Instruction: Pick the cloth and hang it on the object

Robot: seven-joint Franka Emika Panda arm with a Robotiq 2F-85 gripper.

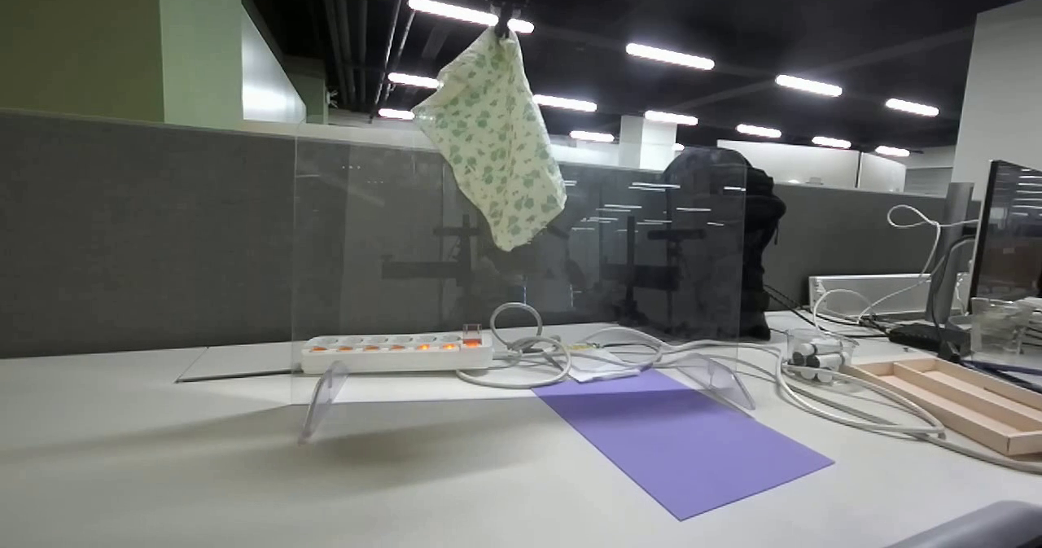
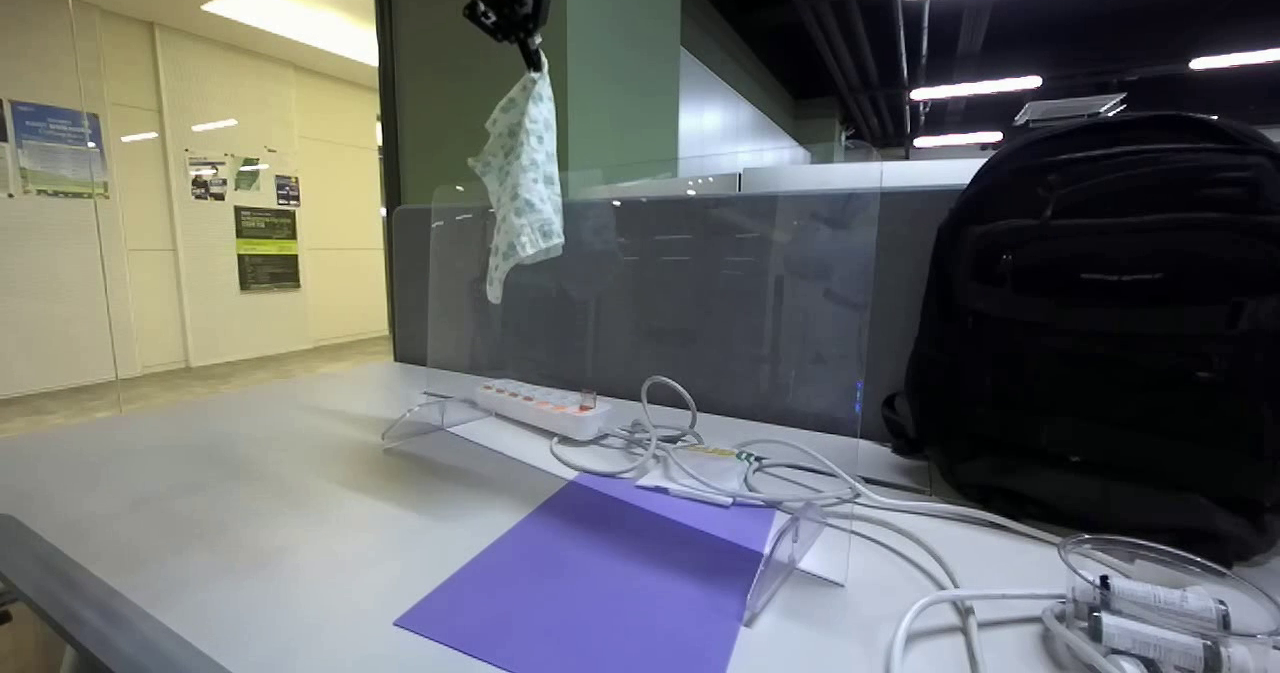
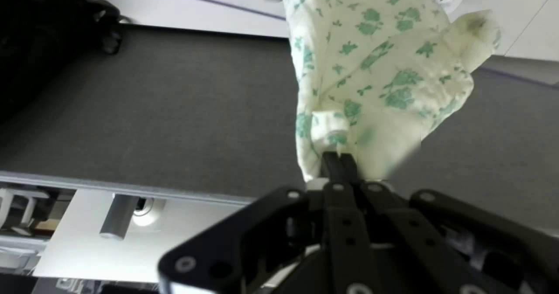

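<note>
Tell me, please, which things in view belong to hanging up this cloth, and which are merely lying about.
Part of the job:
the gripper, shut
the cloth, pinched in it and hanging down
the upright clear sheet, to hang it on

Just lying about:
the purple mat
the white power strip
the black backpack
the divided tray

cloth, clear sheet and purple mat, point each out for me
Cloth (image 3: 375,67), wrist view: the middle of its printed fabric.
Clear sheet (image 2: 680,318), in an exterior view: the upright pane's middle.
Purple mat (image 1: 682,448), in an exterior view: the middle of its top.
</note>
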